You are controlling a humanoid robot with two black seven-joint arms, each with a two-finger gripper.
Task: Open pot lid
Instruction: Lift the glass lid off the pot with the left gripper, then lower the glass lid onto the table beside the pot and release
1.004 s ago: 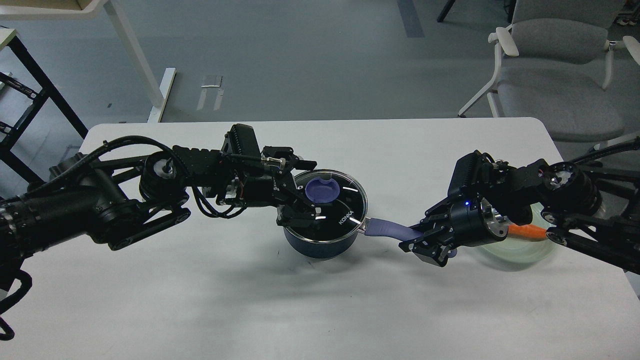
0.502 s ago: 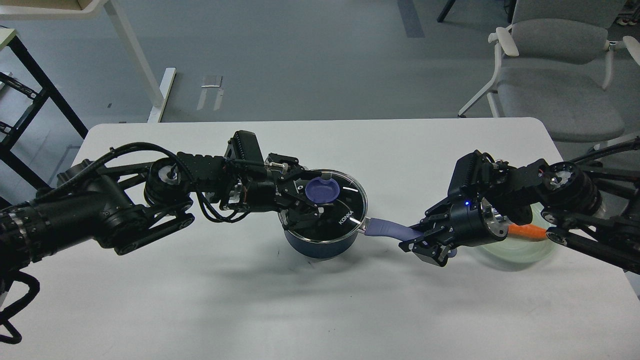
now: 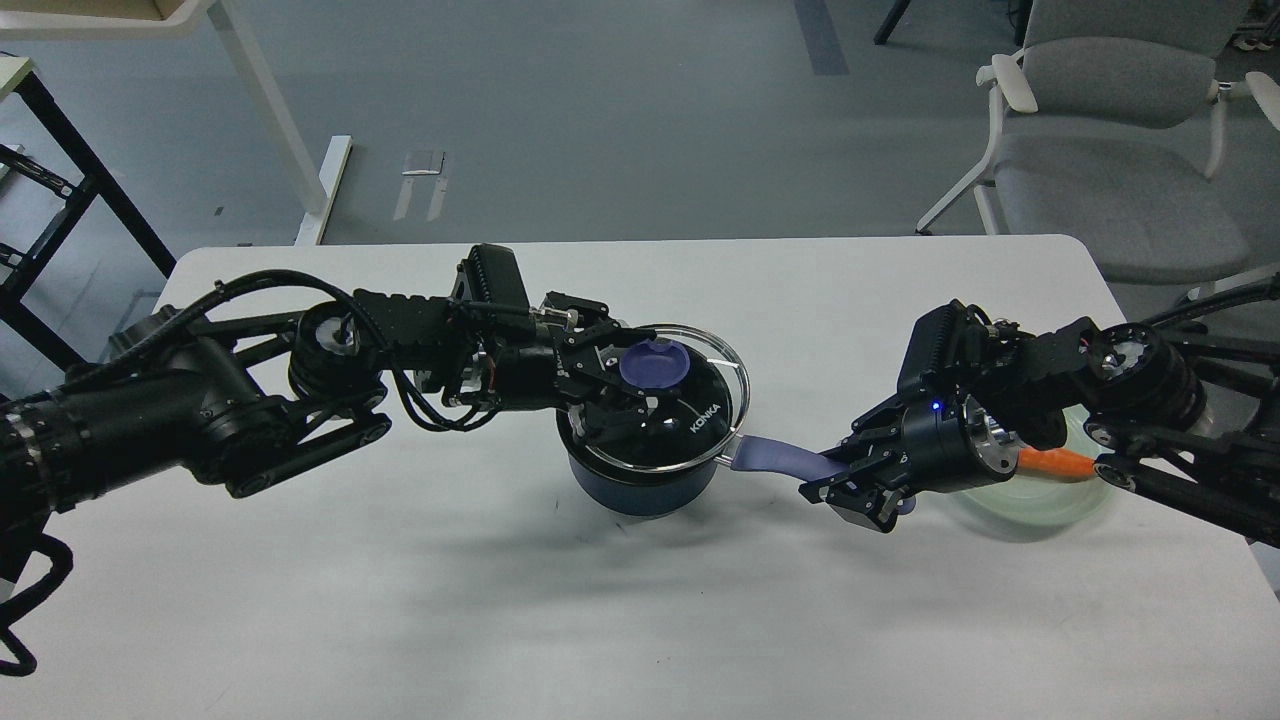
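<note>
The dark blue pot [image 3: 640, 490] stands in the middle of the white table [image 3: 400, 600]. Its purple-blue handle [image 3: 780, 459] points right. The glass lid [image 3: 690, 405] with its purple-blue knob [image 3: 655, 364] is tilted and raised a little off the pot's rim, far side higher. My left gripper [image 3: 630, 385] is shut on the lid's knob from the left. My right gripper [image 3: 850, 485] is shut on the end of the pot's handle.
A pale green plate [image 3: 1030, 505] with an orange thing [image 3: 1055, 463] on it lies behind my right arm at the table's right side. A grey chair [image 3: 1110, 150] stands beyond the table's far right corner. A dark rack [image 3: 50, 200] stands at the far left.
My left gripper closed in on the knob and has lifted the lid, which now tilts up off the pot's rim. My right gripper has stayed on the handle.
</note>
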